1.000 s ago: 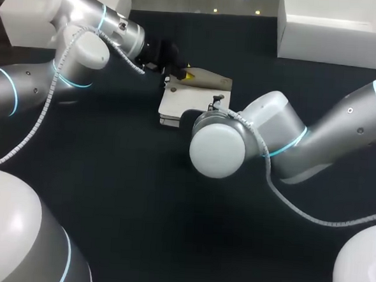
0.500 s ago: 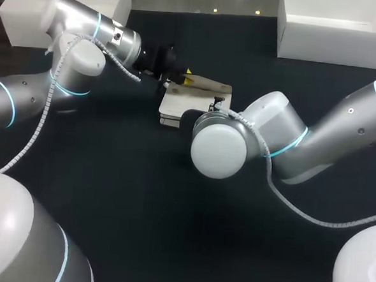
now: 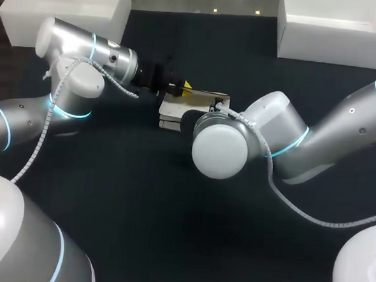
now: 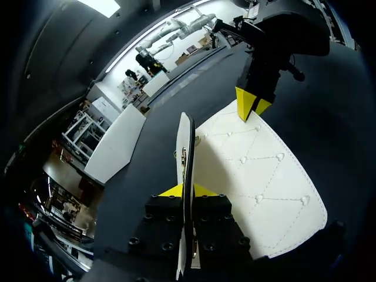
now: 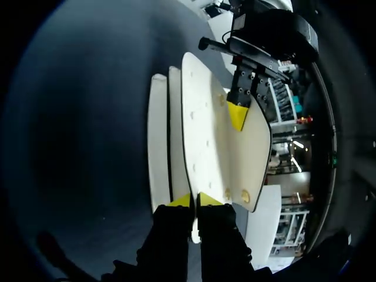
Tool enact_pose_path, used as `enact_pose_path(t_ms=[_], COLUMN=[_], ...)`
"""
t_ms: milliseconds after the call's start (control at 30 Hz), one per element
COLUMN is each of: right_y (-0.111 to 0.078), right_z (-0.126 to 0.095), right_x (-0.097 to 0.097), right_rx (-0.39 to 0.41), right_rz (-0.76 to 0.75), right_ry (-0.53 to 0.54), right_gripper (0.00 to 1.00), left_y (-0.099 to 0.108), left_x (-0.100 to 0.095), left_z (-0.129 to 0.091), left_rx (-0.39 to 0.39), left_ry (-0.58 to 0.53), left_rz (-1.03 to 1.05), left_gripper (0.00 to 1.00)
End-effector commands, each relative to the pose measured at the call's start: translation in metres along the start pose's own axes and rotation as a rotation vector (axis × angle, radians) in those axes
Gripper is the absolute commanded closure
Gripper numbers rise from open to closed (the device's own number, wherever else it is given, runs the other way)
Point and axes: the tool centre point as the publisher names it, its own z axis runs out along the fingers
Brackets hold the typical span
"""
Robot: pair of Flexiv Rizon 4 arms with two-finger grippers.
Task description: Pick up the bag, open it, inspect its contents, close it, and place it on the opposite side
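A white quilted bag lies on the dark table's middle. In the left wrist view my left gripper is shut on the thin edge of the bag's flap, which stands edge-on over the quilted body. At the body's far end is my right gripper. The right wrist view shows that gripper shut on the rim of a white bag panel, with the left gripper at the opposite edge. In the head view the left gripper is at the bag's back left; the right wrist hides its own fingers.
Two white boxes stand at the back of the table, one at the far left and one at the far right. My right arm's wrist hangs over the table just in front of the bag.
My left arm has swung lower and towards the bag, bringing the held flap from a tilt to edge-on over the body. The right arm has stayed in place.
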Motion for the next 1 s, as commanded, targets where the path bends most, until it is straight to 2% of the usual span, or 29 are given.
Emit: enact_pose_path(t_ms=[33, 67, 100, 200, 267, 533, 600, 667, 1000], right_y=[0.000, 0.000, 0.000, 0.000, 0.000, 0.000, 0.000, 0.000, 0.000], right_z=[0.004, 0.004, 0.004, 0.004, 0.004, 0.004, 0.004, 0.004, 0.004], right_x=[0.000, 0.000, 0.000, 0.000, 0.000, 0.000, 0.000, 0.000, 0.000], right_rx=[-0.003, -0.003, -0.003, -0.003, -0.003, -0.003, -0.003, -0.003, -0.003], right_rz=[0.002, 0.002, 0.002, 0.002, 0.002, 0.002, 0.002, 0.002, 0.002], right_ry=[-0.004, -0.004, -0.004, -0.004, -0.004, -0.004, -0.004, -0.004, -0.004], right_gripper=[1.00, 1.00, 1.00, 1.00, 1.00, 1.00, 1.00, 1.00, 1.00], left_y=[-0.006, -0.006, -0.007, -0.007, -0.006, -0.002, 0.000, 0.000, -0.002], left_x=[0.001, -0.001, -0.003, -0.007, -0.010, -0.019, -0.020, -0.021, 0.002], left_z=[-0.004, -0.005, -0.006, -0.010, -0.012, -0.011, -0.010, -0.010, -0.014], left_rx=[-0.002, -0.002, 0.003, 0.009, 0.013, -0.010, -0.014, -0.017, 0.006], left_ry=[-0.022, -0.025, -0.032, -0.036, -0.037, -0.028, -0.025, -0.025, -0.060], left_rz=[-0.004, -0.007, -0.015, -0.030, -0.037, -0.038, -0.039, -0.037, 0.010], left_gripper=[0.93, 0.75, 0.68, 0.61, 0.61, 0.74, 0.84, 1.00, 1.00])
